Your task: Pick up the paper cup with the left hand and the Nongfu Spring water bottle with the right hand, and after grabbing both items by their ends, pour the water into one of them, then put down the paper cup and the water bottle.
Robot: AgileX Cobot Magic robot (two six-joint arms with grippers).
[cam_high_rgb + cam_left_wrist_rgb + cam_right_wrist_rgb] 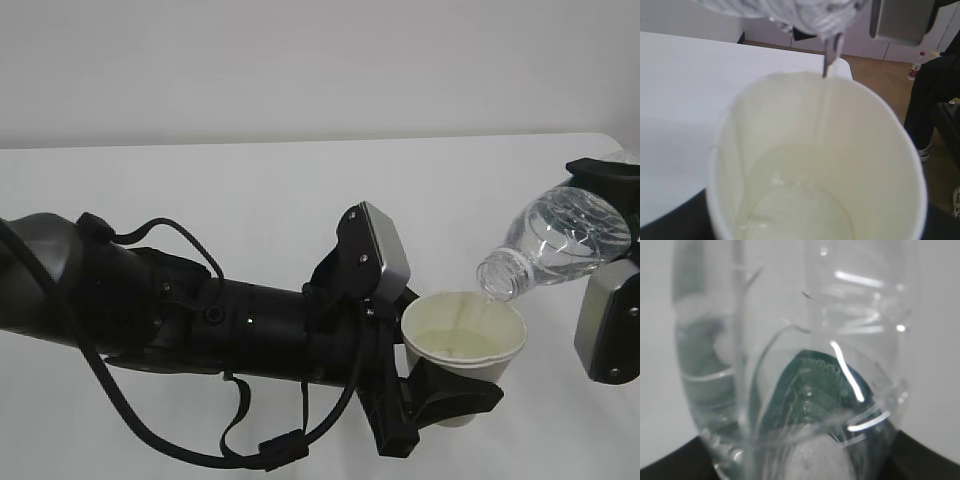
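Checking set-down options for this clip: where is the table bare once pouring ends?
Bare white table spans the whole back, behind the left hand and paper cup. The front-right strip below the Nongfu Spring water bottle is free too. Crowded: front-left, under the arm and cables.

The right gripper (610,290) runs off the exterior view's right edge, so its grip on the bottle (560,240) is only partly seen — the bottle's base is cut off too. The cup (464,345) hides the left gripper's (440,385) far finger. In the left wrist view the cup's (815,165) bottom edge is cropped; the right wrist view shows the bottle (805,370) blurred — its label unreadable
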